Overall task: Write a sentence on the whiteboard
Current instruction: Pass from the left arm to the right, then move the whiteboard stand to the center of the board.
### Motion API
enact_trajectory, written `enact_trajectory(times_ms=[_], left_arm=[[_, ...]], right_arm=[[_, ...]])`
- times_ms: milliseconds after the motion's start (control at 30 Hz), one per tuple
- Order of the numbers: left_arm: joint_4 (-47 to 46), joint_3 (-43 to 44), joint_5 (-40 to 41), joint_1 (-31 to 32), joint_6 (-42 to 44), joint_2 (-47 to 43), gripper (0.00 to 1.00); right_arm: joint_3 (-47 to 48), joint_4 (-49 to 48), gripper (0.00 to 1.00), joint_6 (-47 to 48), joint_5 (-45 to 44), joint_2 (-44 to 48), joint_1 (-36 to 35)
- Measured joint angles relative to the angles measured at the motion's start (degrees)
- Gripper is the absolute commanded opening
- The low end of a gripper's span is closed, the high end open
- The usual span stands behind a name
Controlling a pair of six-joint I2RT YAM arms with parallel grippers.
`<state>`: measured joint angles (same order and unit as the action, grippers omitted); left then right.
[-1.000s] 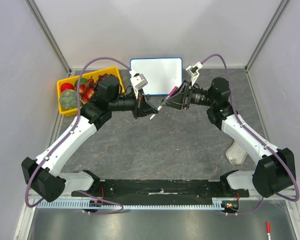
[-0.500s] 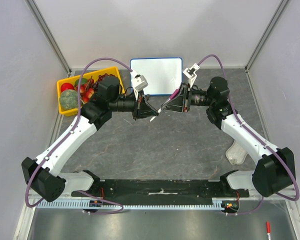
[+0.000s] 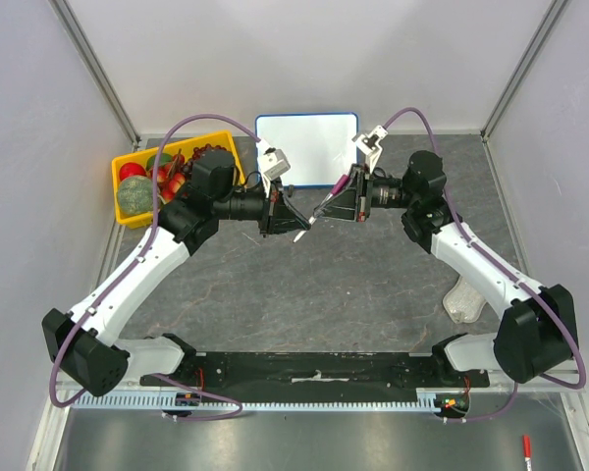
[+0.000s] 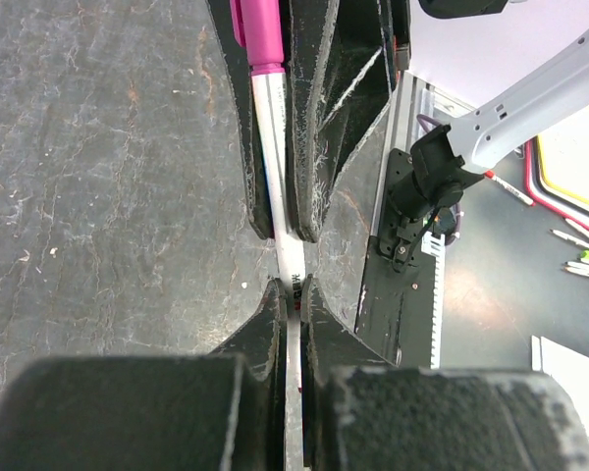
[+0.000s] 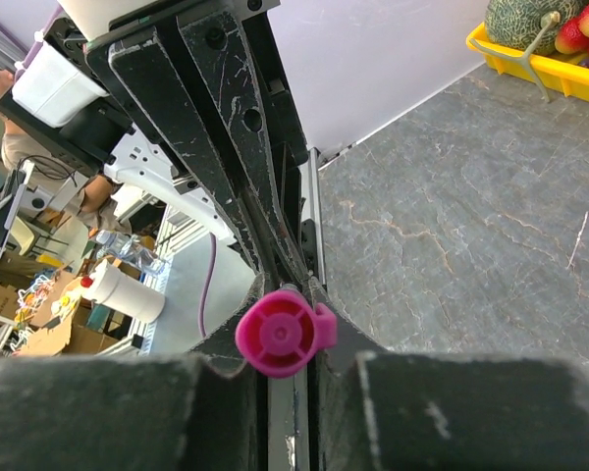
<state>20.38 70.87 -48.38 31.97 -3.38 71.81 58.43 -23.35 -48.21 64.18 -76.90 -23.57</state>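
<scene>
**Two grippers, one marker, just in front of the whiteboard**

We see the small rectangular whiteboard with a thin blue frame (image 3: 307, 147) on the grey stone-patterned table (image 3: 353, 294). Just in front of the whiteboard's near edge the two arms meet tip to tip. The left gripper (image 3: 296, 220) is clamped tight on the white barrel of a slim plastic marker (image 4: 275, 147). The right gripper (image 3: 326, 203) has its fingers pressed against the same marker below its round pink cap (image 5: 280, 334). Left of the whiteboard sits a yellow plastic tray (image 3: 119, 186) of fruit.
</scene>
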Motion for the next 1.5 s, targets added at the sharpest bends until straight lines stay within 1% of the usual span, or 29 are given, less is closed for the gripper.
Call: enact_trajectory(times_ms=[267,300,433,467,533,667,767,900,967,1100,1167,1233,1367,1500], left_arm=[[0.87,-0.07,0.26,-0.02,0.02,0.0,0.02],[0.87,-0.22,0.33,-0.02,0.02,0.0,0.09],[0.42,-0.79,1.55,-0.13,0.13,0.0,0.62],[0.24,-0.94,1.84,-0.2,0.37,0.0,0.7],[-0.76,-1.88,2.08,-0.9,-0.07,-0.24,0.82],[-3.89,-4.66,1.97,-4.7,-2.47,-0.66,0.94],[-6.8,-6.82,1.73,-8.66,-5.88,-0.09,0.95],[-10.25,-7.37,1.75,-12.55,-10.6,4.44,0.96],[-11.1,-7.28,2.36,-13.27,-12.13,7.37,0.96],[-9.27,-4.28,7.56,-13.35,-14.29,15.93,0.97],[-5.97,0.59,12.11,-13.25,-14.64,21.62,0.96],[-2.56,6.51,16.57,-13.07,-14.73,27.04,0.93],[3.96,21.4,26.88,-12.09,-14.58,39.52,0.9],[9.25,32.11,34.77,-10.03,-14.34,49.66,0.83]], right_arm=[[0.02,1.7,0.0,2.45,-0.11,-0.07,-0.26],[0.2,2.36,0.0,3.06,-0.2,-0.07,-0.33],[1.07,5.88,0.0,5.73,-1.31,-0.07,-0.61],[1.18,6.78,0.0,6.25,-1.6,-0.07,-0.7],[1.53,8.85,0.0,7.5,-2.86,-0.07,-0.96],[2.91,14.71,0.0,10.82,-7.58,-0.15,-1.01],[4.5,20.55,0.0,14.14,-13.33,-0.52,-0.66],[5.9,28.83,0.0,17.81,-23.37,-0.96,1.14],[5.88,31.8,0.0,18.47,-27.06,-0.96,2.95],[5.05,35.28,0.0,18.91,-32.15,-0.55,8.94],[4.37,36.33,0.0,18.91,-33.73,0.13,11.37],[3.96,37.29,0.0,19.15,-35.21,0.96,12.85],[3.91,38.07,0.0,19.78,-36.63,1.97,13.05],[3.91,38.47,0.0,20.39,-37.35,2.05,12.98]])
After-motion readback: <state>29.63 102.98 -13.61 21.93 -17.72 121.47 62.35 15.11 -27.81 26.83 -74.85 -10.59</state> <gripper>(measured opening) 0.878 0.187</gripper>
